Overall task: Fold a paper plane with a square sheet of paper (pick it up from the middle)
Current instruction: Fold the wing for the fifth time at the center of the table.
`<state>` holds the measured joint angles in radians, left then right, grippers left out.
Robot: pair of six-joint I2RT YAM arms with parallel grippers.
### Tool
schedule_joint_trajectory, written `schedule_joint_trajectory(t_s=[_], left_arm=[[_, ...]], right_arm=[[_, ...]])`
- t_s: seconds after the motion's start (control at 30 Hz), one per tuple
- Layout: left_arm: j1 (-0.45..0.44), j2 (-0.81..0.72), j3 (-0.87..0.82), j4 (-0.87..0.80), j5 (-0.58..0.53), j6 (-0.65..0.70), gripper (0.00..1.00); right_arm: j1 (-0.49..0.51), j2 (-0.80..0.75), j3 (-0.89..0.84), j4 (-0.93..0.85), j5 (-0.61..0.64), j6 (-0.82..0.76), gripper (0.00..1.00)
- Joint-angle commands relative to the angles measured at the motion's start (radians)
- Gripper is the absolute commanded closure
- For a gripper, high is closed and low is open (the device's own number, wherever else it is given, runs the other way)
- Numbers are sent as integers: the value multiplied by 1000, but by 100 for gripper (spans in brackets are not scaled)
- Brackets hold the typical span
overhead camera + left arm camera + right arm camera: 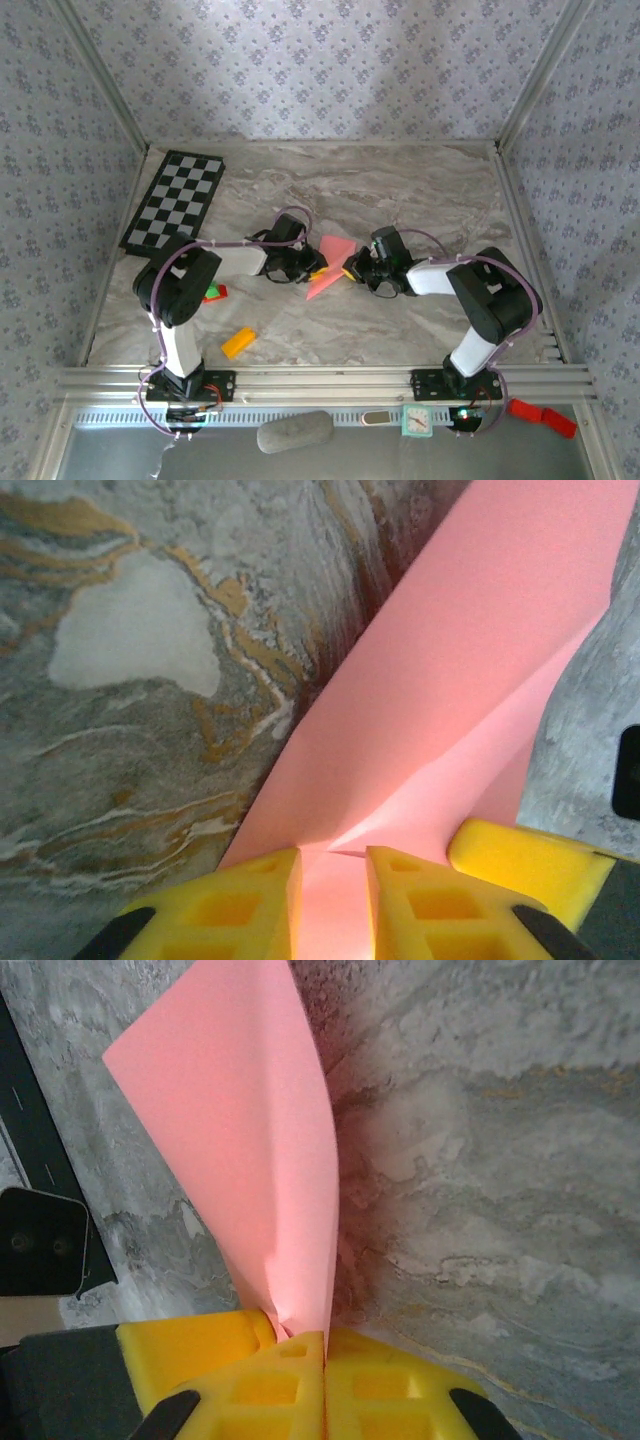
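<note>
The square sheet of paper (335,250) is salmon pink, creased, with angled edges, and stands up off the marble table (400,190) between the two grippers at mid-table. My right gripper (325,1335) is shut on its lower edge, and the sheet (250,1130) rises out of the closed yellow fingers. My left gripper (333,855) is open by a narrow gap, and the paper (450,680) with its fold line lies across that gap. A finger of the right gripper (530,865) sits just right of the left one. From above, the left gripper (312,270) and the right gripper (350,268) almost touch.
A folded chessboard (175,200) lies at the back left. A small orange block (238,342) and a red-and-green block (215,293) sit near the left arm's base. Walls close in the table on three sides. A grey pad (295,432) lies below the front rail.
</note>
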<state>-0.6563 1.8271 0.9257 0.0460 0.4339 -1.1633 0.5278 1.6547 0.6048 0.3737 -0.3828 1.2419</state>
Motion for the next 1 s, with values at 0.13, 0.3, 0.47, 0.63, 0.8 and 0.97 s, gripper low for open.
schedule_joint_trajectory(t_s=[0.13,0.3,0.47,0.63,0.8,0.97], left_arm=[[-3,-139,13,-152,-97,185,62],[-68,-204,48,-264,-220,388,55],[-168,-240,59,-303,-399,581,43],[-250,-229,53,-265,-522,732,37],[-318,-205,28,-173,-608,874,36],[-341,-191,-56,-13,-620,996,40]], right_arm=[[-7,-66,-7,-26,30,-7,94],[-3,-101,-11,-52,42,9,94],[1,-146,-10,-108,64,28,94],[-2,-182,-12,-135,67,58,94],[-10,-203,-13,-147,58,84,94],[-22,-207,-13,-153,40,102,94]])
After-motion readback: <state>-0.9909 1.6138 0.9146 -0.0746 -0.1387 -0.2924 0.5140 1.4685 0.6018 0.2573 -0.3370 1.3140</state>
